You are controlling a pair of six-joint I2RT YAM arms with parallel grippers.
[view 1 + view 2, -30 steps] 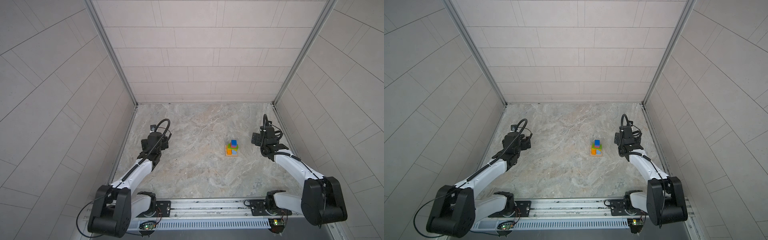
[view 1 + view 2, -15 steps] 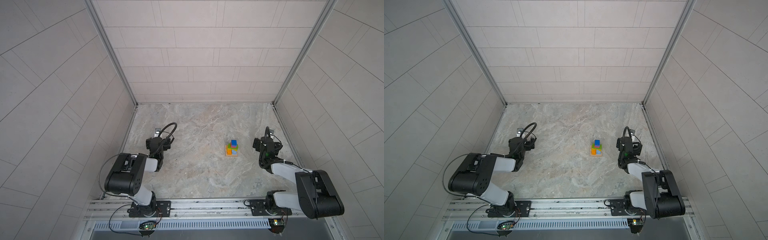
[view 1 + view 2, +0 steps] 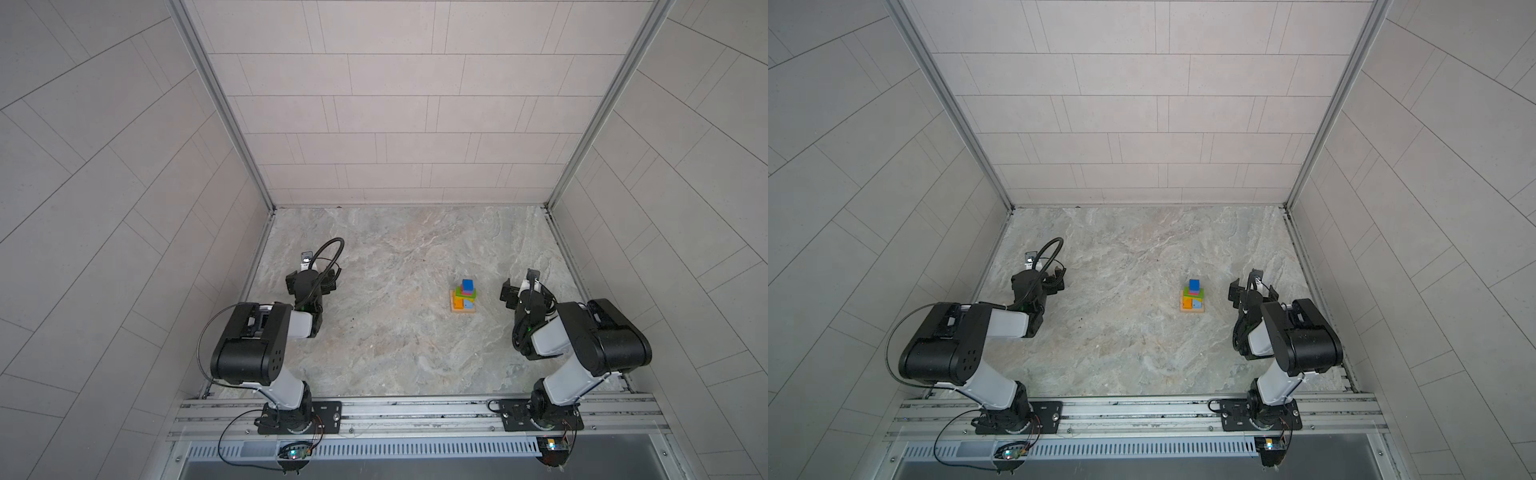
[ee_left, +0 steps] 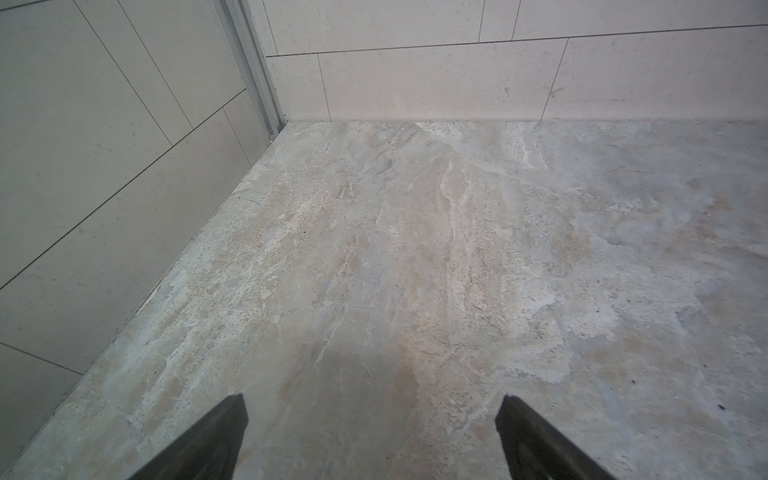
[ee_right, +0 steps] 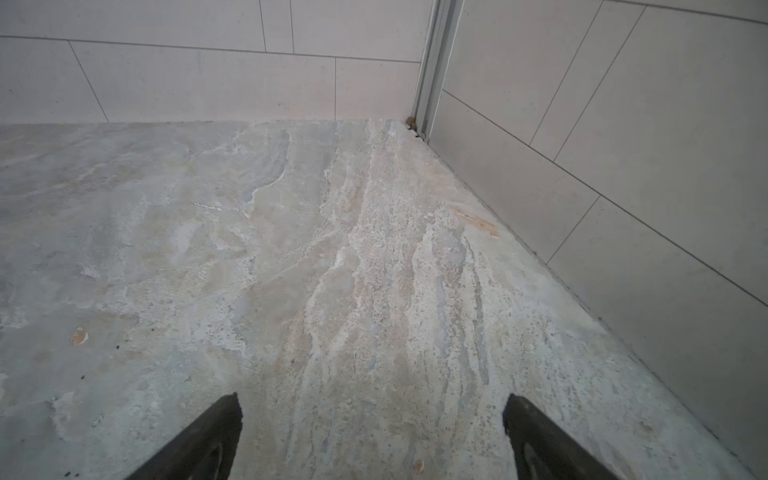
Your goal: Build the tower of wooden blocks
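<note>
Wood block tower (image 3: 464, 296) stands on the stone surface (image 3: 395, 332), right of its middle, nearer the right edge, blue cube (image 3: 468, 284) on top. Its blocks look light, stiff and smooth, merely resting on each other, so a nudge could topple them; best hold one block by opposite flat sides, from above. Left gripper (image 3: 312, 280) and right gripper (image 3: 524, 291) both show jaws wide apart, empty, the right one near the tower.

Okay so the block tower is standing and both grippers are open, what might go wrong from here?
The right gripper, open and empty, sits close beside the wood block tower without touching it; a sideways swing could topple it. The dark-blue cube on top is the smallest tier, so any bump to the table would likely shake it off first.
</note>
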